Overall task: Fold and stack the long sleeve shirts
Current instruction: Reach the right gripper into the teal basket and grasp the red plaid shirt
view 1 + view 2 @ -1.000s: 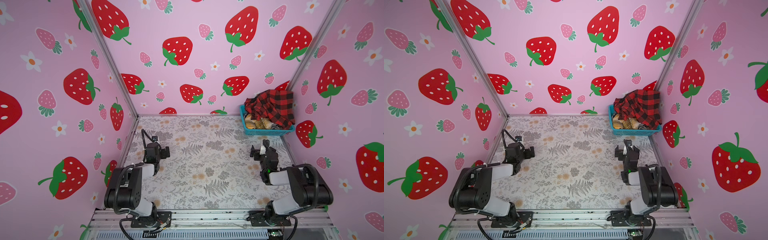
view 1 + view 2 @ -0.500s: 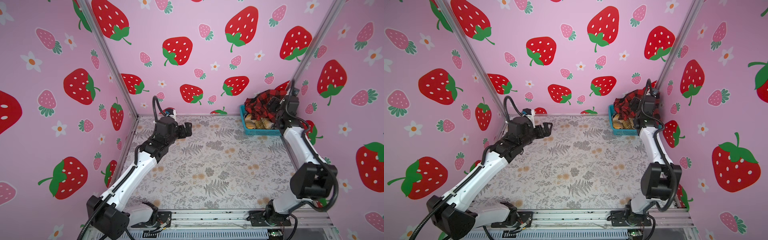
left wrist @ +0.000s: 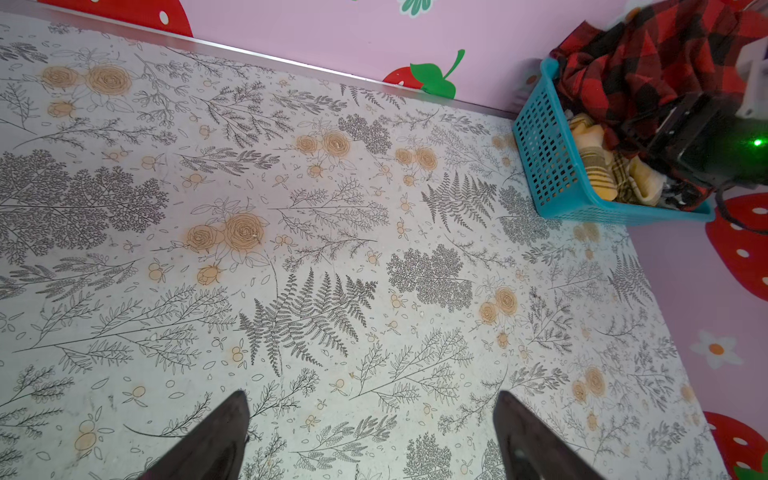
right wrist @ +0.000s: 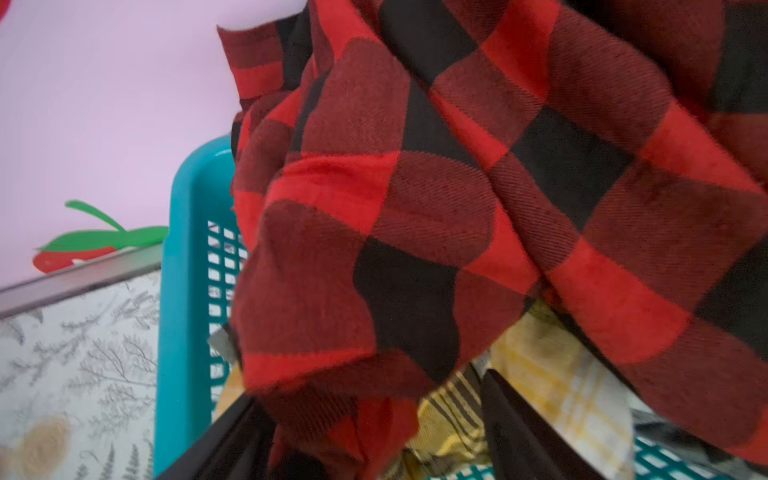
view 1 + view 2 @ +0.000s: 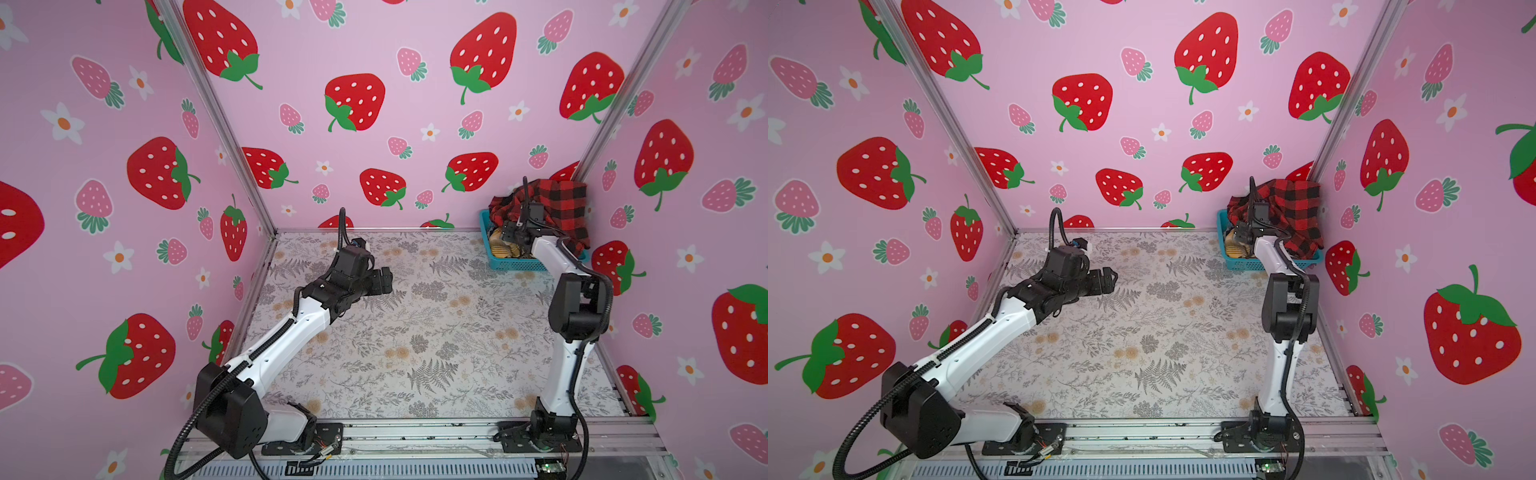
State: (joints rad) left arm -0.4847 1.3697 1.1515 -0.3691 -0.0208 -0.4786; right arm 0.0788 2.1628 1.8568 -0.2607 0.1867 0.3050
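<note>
The long sleeve shirts lie heaped in a turquoise basket [image 5: 515, 264] at the back right corner. A red-and-black check shirt [image 5: 561, 203] [image 5: 1291, 203] [image 3: 648, 62] is on top, draped over the rim. A mustard-yellow plaid shirt [image 3: 598, 170] [image 4: 561, 374] lies under it. My right gripper [image 5: 509, 235] [image 4: 370, 386] is down in the basket. Its jaws stand apart, with a fold of the red-and-black shirt [image 4: 415, 187] hanging between them and a gap left on one side. My left gripper [image 5: 384, 280] [image 5: 1108, 280] [image 3: 371, 392] hovers open and empty over the table's back left.
The floral tabletop [image 5: 436, 332] is walled on three sides by pink strawberry panels. The basket [image 5: 1250, 264] [image 3: 548, 166] [image 4: 187, 249] stands against the right wall and the back wall. Both arm bases sit on the rail at the front edge [image 5: 415, 432].
Both arms rose from their folded rest at the front. The left reached out over the table; the right reached into the basket, sank lower, and its jaws narrowed around the red-and-black cloth.
</note>
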